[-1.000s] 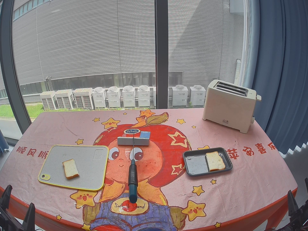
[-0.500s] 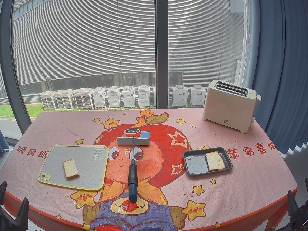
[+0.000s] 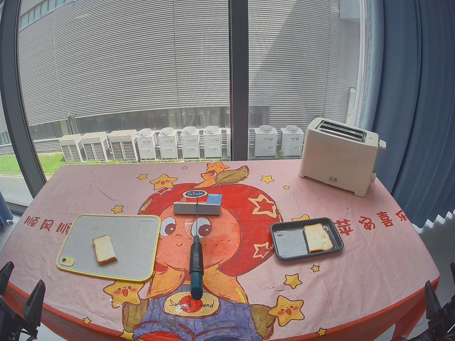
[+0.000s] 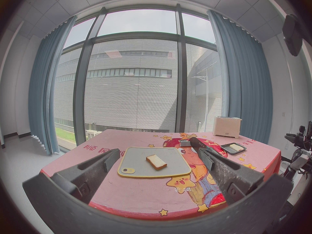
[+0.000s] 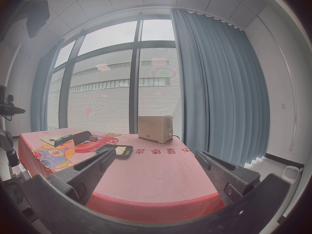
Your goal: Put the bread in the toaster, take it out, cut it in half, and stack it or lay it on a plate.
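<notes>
Head view: only the open left tool (image 3: 22, 280) at seven o'clock nudges slightly, right tool (image 3: 441, 284) open too, so one bread half (image 3: 104, 249) waits on the board (image 3: 130, 245) at nine o'clock.

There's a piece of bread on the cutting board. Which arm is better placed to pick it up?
Probably the left. The bread lies on the cutting board just beyond the open left tool. The right tool is on the far side, nearer the plate.
</notes>
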